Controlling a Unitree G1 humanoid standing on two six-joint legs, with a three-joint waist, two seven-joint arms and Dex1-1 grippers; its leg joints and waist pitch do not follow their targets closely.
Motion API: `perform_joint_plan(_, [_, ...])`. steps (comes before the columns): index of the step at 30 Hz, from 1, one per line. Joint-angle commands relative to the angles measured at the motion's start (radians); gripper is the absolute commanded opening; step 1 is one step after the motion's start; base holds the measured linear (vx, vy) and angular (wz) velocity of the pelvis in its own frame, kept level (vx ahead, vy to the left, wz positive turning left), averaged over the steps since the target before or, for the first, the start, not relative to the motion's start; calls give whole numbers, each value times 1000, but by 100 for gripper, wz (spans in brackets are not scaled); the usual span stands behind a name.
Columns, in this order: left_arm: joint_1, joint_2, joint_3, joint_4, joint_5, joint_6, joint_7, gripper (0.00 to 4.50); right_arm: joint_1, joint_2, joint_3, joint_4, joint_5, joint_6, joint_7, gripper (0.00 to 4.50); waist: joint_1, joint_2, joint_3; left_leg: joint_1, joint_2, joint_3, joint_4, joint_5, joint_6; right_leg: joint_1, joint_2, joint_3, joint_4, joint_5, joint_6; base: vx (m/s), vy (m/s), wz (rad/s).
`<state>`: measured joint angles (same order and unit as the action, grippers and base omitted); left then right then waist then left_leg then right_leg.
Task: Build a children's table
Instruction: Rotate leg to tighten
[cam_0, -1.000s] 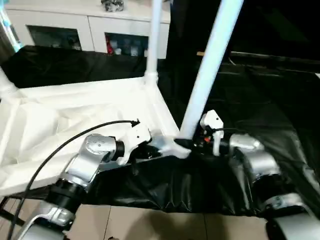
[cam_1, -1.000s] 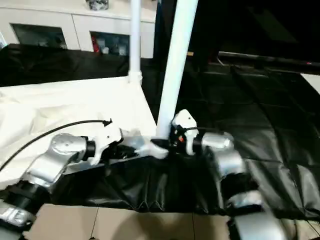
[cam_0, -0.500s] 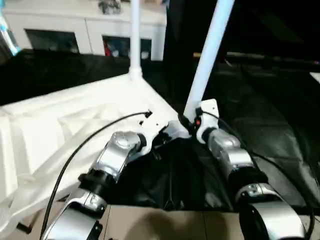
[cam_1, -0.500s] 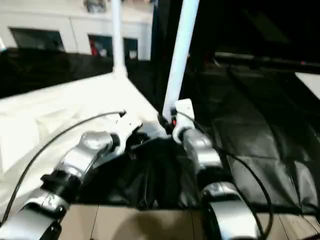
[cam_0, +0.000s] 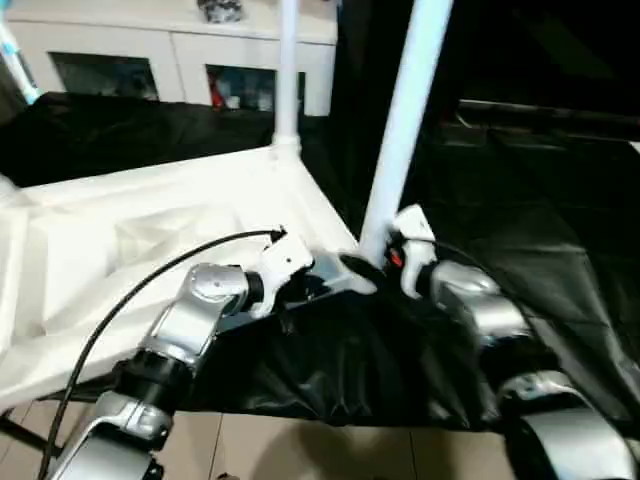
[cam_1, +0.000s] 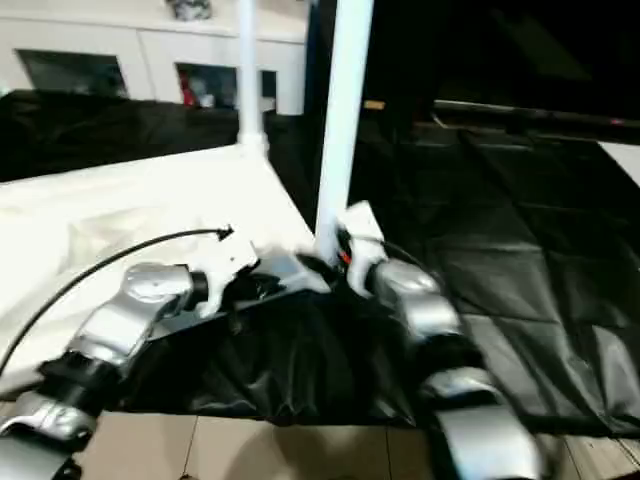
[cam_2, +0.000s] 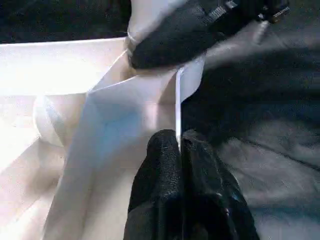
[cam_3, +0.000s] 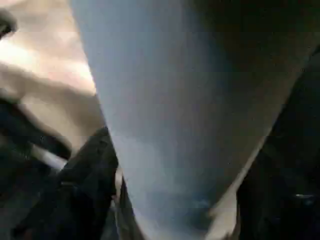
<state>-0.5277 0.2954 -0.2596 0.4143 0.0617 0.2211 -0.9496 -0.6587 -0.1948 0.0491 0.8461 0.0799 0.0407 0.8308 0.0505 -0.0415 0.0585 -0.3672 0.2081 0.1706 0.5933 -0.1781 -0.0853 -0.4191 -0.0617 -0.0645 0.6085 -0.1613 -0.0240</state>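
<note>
White tabletop (cam_0: 150, 240) rim pinched by closed left end effector (cam_2: 179, 150); near leg (cam_0: 400, 130), frame centre, straddled by right end effector (cam_3: 175, 200), grip unclear.

The tabletop (cam_0: 180, 215) lies underside up on the counter (cam_0: 520, 200), to the left. One leg (cam_0: 405, 120) stands in its near right corner, another leg (cam_0: 287, 70) in the far right corner behind it. The left gripper (cam_2: 180, 145) pinches the tabletop's near-corner rim; the right gripper (cam_0: 375, 262) flanks the near leg's base. A cabinet (cam_0: 150, 50) stands behind the counter.
</note>
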Motion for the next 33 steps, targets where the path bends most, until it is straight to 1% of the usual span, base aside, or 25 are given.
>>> perform_joint_plan(1, [-3,-11,-20,-58,-52,-43,-56,0,4,-30,19,-41,-3,9,77,350,0,6,-72,8,23,2,-67,-206,46,60,-68,46,-69,-212,-218,0,0,0])
perform_joint_plan(2, [-1,0,-19,-62,-55,-44,-70,0,10,-53,34,-47,-9,6,120,350,0,5,-71,7,24,2,-67,-205,48,60,-68,45,-68,-210,-220,0,0,0])
perform_joint_plan(3, [0,9,-18,-63,-57,-45,-84,0,13,-72,47,-50,-16,-1,156,350,2,12,-70,8,23,3,-67,-208,50,59,-67,45,-71,-210,-223,0,0,0])
perform_joint_plan(5, [1,22,-18,-65,-61,-48,-101,0,14,-95,59,-52,-16,-7,196,316,6,12,-70,10,23,4,-66,-211,50,60,-67,45,-69,-208,-227,0,0,0])
perform_joint_plan(6, [2,27,-18,-68,-64,-49,-107,0,13,-101,61,-54,-11,-7,207,316,6,10,-70,8,22,4,-66,-214,50,61,-67,45,-70,-215,-226,0,0,0])
perform_joint_plan(8, [3,38,-19,-77,-70,-49,-131,0,10,-110,57,-62,3,-10,238,316,6,11,-69,8,23,2,-67,-220,46,62,-68,44,-71,-228,-224,0,0,0])
perform_joint_plan(9, [4,42,-19,-78,-69,-49,-137,0,9,-111,58,-62,2,-18,245,302,6,10,-70,8,23,2,-67,-217,44,62,-68,45,-71,-232,-223,0,0,0])
perform_joint_plan(10, [4,43,-19,-78,-69,-50,-138,0,9,-111,58,-62,2,-20,245,278,6,9,-70,9,23,2,-66,-215,43,61,-68,45,-71,-232,-224,0,0,0])
perform_joint_plan(12, [6,50,-20,-79,-68,-50,-144,0,11,-114,66,-56,-7,-31,258,276,6,4,-71,8,24,2,-66,-202,46,62,-68,45,-68,-220,-226,0,0,0])
perform_joint_plan(15, [11,56,-18,-88,-74,-41,-150,0,15,-114,77,-56,-7,-30,278,264,8,4,-71,7,23,3,-65,-194,50,62,-69,44,-68,-220,-227,0,0,0])
perform_joint_plan(16, [12,57,-17,-89,-76,-39,-151,0,16,-114,79,-56,-7,-31,281,262,8,5,-70,8,24,2,-65,-196,49,61,-69,44,-67,-224,-226,0,0,0])
perform_joint_plan(18, [23,65,-21,-99,-82,-31,-160,0,22,-111,93,-60,-7,-30,312,262,8,11,-70,7,25,2,-66,-203,48,62,-69,44,-68,-226,-226,0,0,0])
perform_joint_plan(21, [31,63,-24,-108,-82,-24,-164,0,32,-107,96,-65,-8,-22,326,262,8,11,-70,9,25,1,-68,-212,43,61,-67,44,-69,-228,-225,0,0,0])
perform_joint_plan(22, [32,63,-24,-110,-81,-23,-164,0,34,-107,97,-67,-7,-21,329,262,8,9,-69,10,25,1,-68,-217,42,61,-68,44,-69,-234,-225,0,0,0])
perform_joint_plan(23, [32,62,-24,-110,-81,-22,-164,0,35,-107,97,-67,-7,-21,328,262,8,9,-69,9,25,1,-68,-218,42,61,-68,44,-69,-236,-225,0,0,0])
perform_joint_plan(24, [32,57,-21,-112,-83,-16,-155,0,40,-102,96,-65,-7,-21,317,262,8,7,-69,9,25,1,-68,-218,41,61,-68,44,-70,-240,-224,0,0,0])
perform_joint_plan(27, [20,35,-10,-96,-69,-5,-96,0,58,-81,91,-69,-2,-10,281,262,9,7,-69,10,24,1,-67,-213,40,61,-69,45,-70,-246,-219,0,0,0])
perform_joint_plan(28, [20,35,-10,-96,-69,-5,-96,0,58,-81,91,-69,-2,-10,281,262,8,5,-69,10,24,1,-68,-208,40,60,-68,44,-70,-243,-217,0,0,0])
perform_joint_plan(29, [11,23,-7,-85,-64,0,-74,0,62,-67,84,-65,-6,-10,241,262,8,5,-69,10,24,1,-68,-208,40,60,-69,45,-70,-245,-217,0,0,0])
perform_joint_plan(30, [2,10,-5,-75,-60,8,-53,0,63,-51,74,-57,-13,-11,188,262,6,3,-68,9,23,2,-68,-212,36,58,-68,45,-71,-259,-212,0,0,0])
perform_joint_plan(31, [-12,-10,-4,-61,-49,18,-17,0,61,-25,57,-41,-17,-7,111,262,4,-5,-67,9,22,2,-68,-216,32,58,-68,45,-75,-287,-201,0,0,0])
perform_joint_plan(32, [-40,-50,-3,-32,-26,38,53,0,51,23,25,-4,-19,4,-23,262,5,-2,-67,11,21,1,-68,-217,29,57,-69,44,-75,-303,-197,0,0,0])
perform_joint_plan(33, [-52,-67,-2,-20,-16,47,83,0,45,43,12,14,-18,10,-76,262,2,0,-64,14,20,2,-69,-225,15,52,-68,45,-80,-336,-185,0,0,0])
